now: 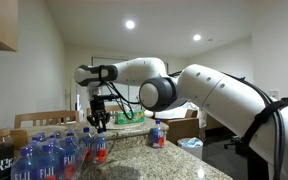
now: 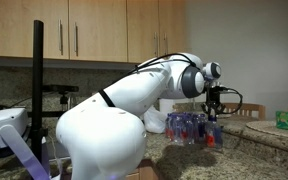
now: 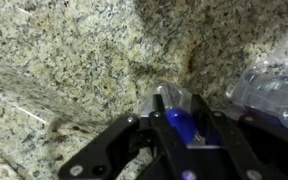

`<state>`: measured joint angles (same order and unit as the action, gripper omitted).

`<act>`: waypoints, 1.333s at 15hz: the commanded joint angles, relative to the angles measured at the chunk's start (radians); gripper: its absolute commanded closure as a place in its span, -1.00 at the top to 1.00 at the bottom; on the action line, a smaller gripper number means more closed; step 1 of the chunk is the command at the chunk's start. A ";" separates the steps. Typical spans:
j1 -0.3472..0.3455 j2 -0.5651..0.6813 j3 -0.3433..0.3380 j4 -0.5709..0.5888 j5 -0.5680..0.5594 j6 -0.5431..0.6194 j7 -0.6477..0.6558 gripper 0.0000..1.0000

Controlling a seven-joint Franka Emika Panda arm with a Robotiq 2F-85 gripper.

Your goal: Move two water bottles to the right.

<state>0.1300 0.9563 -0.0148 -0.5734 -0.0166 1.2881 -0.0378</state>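
Water bottle [image 3: 178,126] gripped at its blue cap by the closed hand [image 1: 100,123]

Outstretched arm [image 1: 219,90], closed downward pincer [image 3: 184,118].

Read "FIJI" in white on the blue labels [image 1: 21,173] of clear bottles [image 1: 46,158] at seven o'clock in an exterior view; made out white lettering on a dark jar there too, but not its words.

Several red-banded water bottles [image 1: 158,133] are visible on the counter [image 1: 174,160]. The FIJI bottles [image 1: 34,162] — a tight cluster — cannot be counted.
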 commanded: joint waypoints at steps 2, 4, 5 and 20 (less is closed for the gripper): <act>-0.004 0.004 -0.003 0.027 -0.011 -0.054 -0.049 -0.83; -0.001 -0.006 -0.008 0.027 -0.015 -0.063 -0.048 -0.83; 0.000 -0.013 -0.012 0.028 -0.017 -0.068 -0.045 -0.84; -0.079 -0.036 -0.055 0.048 0.001 -0.164 -0.032 -0.84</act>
<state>0.0718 0.9395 -0.0668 -0.5117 -0.0166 1.1599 -0.0506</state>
